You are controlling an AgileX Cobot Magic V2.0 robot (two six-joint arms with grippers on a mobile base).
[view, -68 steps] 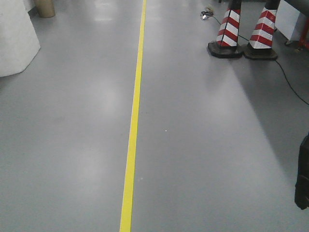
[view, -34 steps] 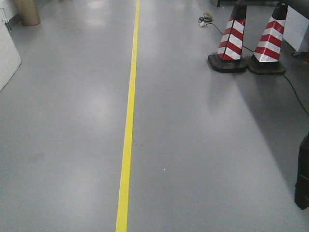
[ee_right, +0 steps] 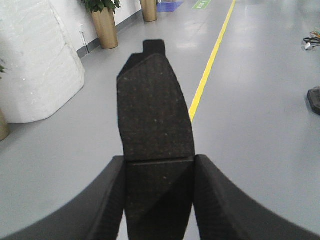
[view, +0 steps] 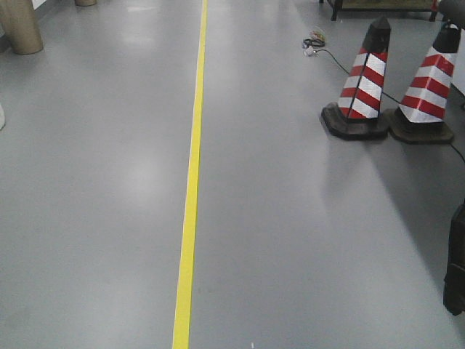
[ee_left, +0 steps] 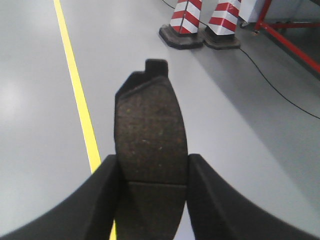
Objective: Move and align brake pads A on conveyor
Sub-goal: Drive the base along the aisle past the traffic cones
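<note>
Left fingers (ee_left: 100, 192) are clamped on a brake pad (ee_left: 150, 135), 1 finger on each long edge near its lower half; the groove across the pad sits just below the fingertips and the end tab points up and away. Right fingers (ee_right: 105, 195) grip a second brake pad (ee_right: 156, 115) the same way, tab up, groove level with the fingertips. So you have 2 pads in hand, 1 per arm, both carried in the air above the floor (view: 290, 233).

Outward from there: the left wrist view shows grey floor, the yellow line (view: 190, 196) and 2 striped cones (view: 396, 91) with a cable running past them. The right wrist view shows a white wrapped block (ee_right: 35, 60) and a planter (ee_right: 106, 25). The front view shows floor, line and cones.

No conveyor in any view, so you can't tell how near it is. No other pads visible either.

Progress, as a judgement: pickup of these 2 pads is done, transport is under way. Left to do: reach the belt, set both pads down, line them up. Whether any other pads are already placed can't be told from here.
</note>
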